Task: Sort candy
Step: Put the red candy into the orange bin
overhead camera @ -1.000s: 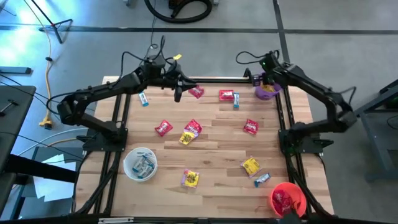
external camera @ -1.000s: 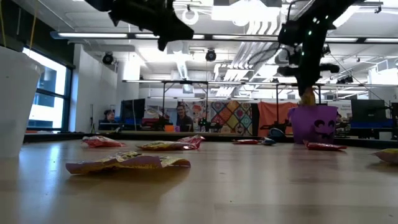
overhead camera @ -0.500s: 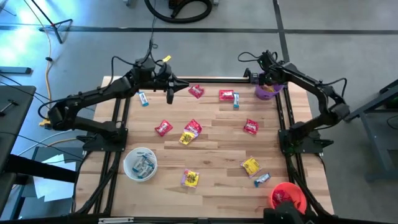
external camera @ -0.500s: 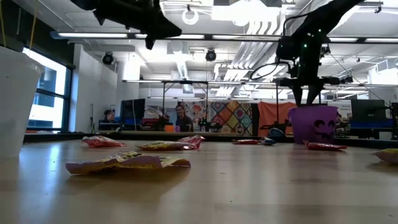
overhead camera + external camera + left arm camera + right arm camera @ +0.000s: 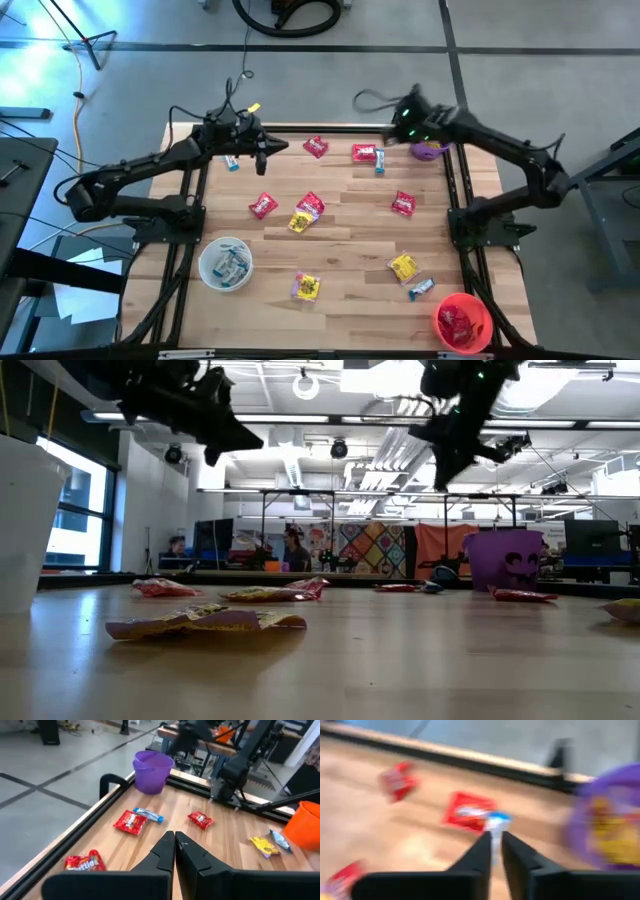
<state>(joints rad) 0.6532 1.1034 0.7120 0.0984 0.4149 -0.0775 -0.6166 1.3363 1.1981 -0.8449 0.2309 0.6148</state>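
Dark left gripper [image 5: 174,851] fingers pressed together, empty, above far-left table edge, right gripper [image 5: 496,851] narrowly parted, empty, near purple plastic bowl [image 5: 430,150], crinkly shiny candy [image 5: 307,211] scattered flat on wooden slat table [image 5: 350,240], some in white bowl [image 5: 225,264] and red bowl [image 5: 462,321].

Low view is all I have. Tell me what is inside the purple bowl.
Observer: The right wrist view looks into the purple bowl; yellow candy lies in it.
Operator: Report the left gripper.
Observer: The left gripper is shut and empty, above the table's far left part.
Operator: Give me the white bowl's contents.
Observer: From above, the white bowl holds light blue candy.
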